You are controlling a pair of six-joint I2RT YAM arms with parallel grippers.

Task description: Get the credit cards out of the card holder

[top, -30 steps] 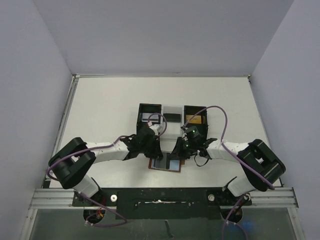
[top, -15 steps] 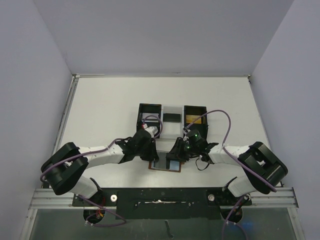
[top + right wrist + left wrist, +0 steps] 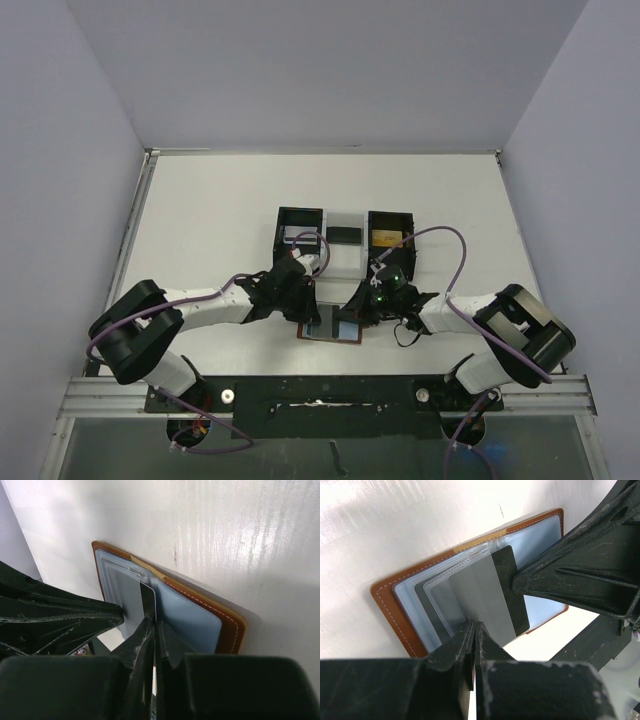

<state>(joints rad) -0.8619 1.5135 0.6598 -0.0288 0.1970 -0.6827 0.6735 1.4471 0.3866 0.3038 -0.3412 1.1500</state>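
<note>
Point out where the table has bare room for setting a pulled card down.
Bare table left of the tray, right of it, and beyond it to the back wall. Crowded: near strip, where left tool and right tool meet over the card holder.

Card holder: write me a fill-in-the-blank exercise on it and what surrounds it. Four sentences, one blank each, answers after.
The card holder lies ___ on the table, between the left end effector and the right end effector.
Its leather cover is ___.
The tray beyond it has ___ compartments.
The grey card sticking out of a pocket is touched by ___ end effectors.
Missing words: open; brown; three; both.
</note>
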